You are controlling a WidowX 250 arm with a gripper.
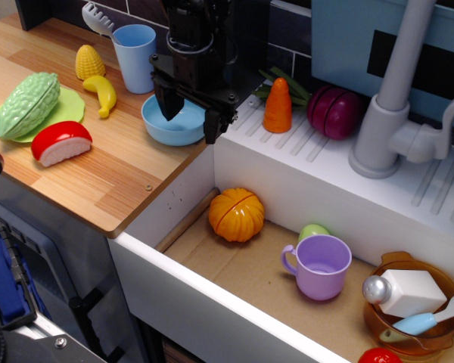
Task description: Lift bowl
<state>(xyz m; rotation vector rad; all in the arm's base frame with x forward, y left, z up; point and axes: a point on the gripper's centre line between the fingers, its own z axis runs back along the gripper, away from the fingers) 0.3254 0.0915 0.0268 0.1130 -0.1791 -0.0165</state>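
Note:
The light blue bowl (172, 125) sits on the wooden counter (98, 174) near its right edge, partly hidden by my gripper. My black gripper (189, 121) hangs right over the bowl with its jaws open. The left finger (169, 104) reaches into the bowl's inside. The right finger (212, 127) hangs outside the bowl's right rim. The rim's right side lies between the two fingers. The bowl rests on the counter.
A tall light blue cup (135, 57), corn (89, 62), banana (102, 94), green gourd (27, 104) and red slice (60, 142) lie on the counter left of the bowl. The sink (287, 272) holds a pumpkin (236, 214), purple cup (320, 265) and amber bowl (408, 314). A carrot (278, 106) stands right of the gripper.

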